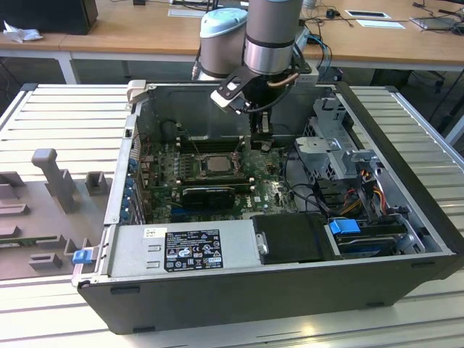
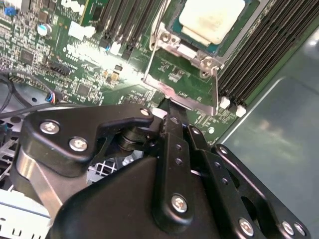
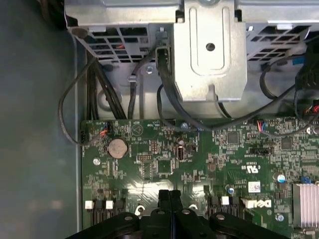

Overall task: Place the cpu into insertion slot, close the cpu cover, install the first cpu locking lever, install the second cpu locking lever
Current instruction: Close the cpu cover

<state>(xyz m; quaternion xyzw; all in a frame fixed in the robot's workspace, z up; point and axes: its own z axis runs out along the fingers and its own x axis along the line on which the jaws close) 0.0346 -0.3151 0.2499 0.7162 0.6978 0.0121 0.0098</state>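
Inside the open computer case (image 1: 290, 297), the cpu (image 2: 212, 20) sits in its socket, framed by the cpu cover (image 2: 192, 94); the end effector (image 3: 170, 195), fingers pressed together, hangs at its edge.

1. The computer case (image 1: 406, 217) lies open on the table (image 1: 65, 116).
2. The board (image 1: 268, 192) lies flat inside the case.
3. The cpu (image 1: 215, 164) sits in its slot on the board, and the cpu cover (image 2: 192, 55) lies around it.
4. The gripper (image 1: 261, 143) hangs just beside the slot, on the exterior view's right.
5. The drive cage (image 1: 337, 156) stands farther to that side.
6. The power box (image 1: 181, 250) lies along the case's near edge.
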